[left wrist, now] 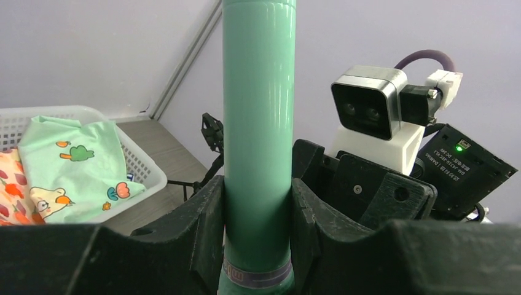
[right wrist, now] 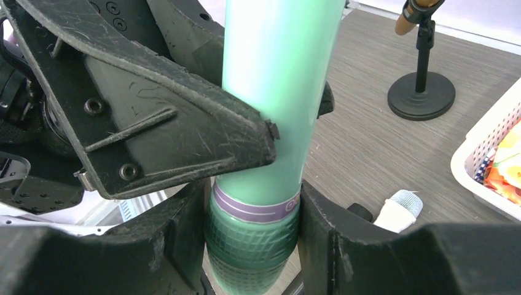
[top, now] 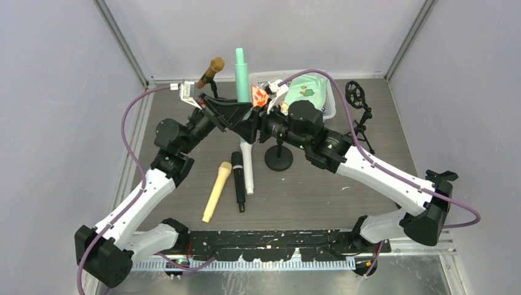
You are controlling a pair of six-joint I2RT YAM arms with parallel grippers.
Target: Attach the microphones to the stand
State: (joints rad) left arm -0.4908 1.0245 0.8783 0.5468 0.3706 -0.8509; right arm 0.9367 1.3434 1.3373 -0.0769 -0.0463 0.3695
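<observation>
The mint green microphone (top: pixel 242 74) stands upright, head down, between both arms. My left gripper (left wrist: pixel 258 233) is shut on its body (left wrist: pixel 258 123) just above the purple ring. My right gripper (right wrist: pixel 252 239) is shut on its mesh head (right wrist: pixel 249 252), one finger pressed on each side. A brown-gold microphone (top: pixel 211 72) sits clipped in a round-based stand (right wrist: pixel 421 92). A second round-based stand (top: pixel 278 161) is below my right wrist, its top hidden. The pale yellow (top: pixel 217 192), black (top: pixel 238 181) and white (top: pixel 247 166) microphones lie on the table.
A white basket (top: pixel 329 107) with printed cloth sits at the back right. A black tripod stand (top: pixel 359 101) with a round mount is beside it. Grey walls close in the table on three sides.
</observation>
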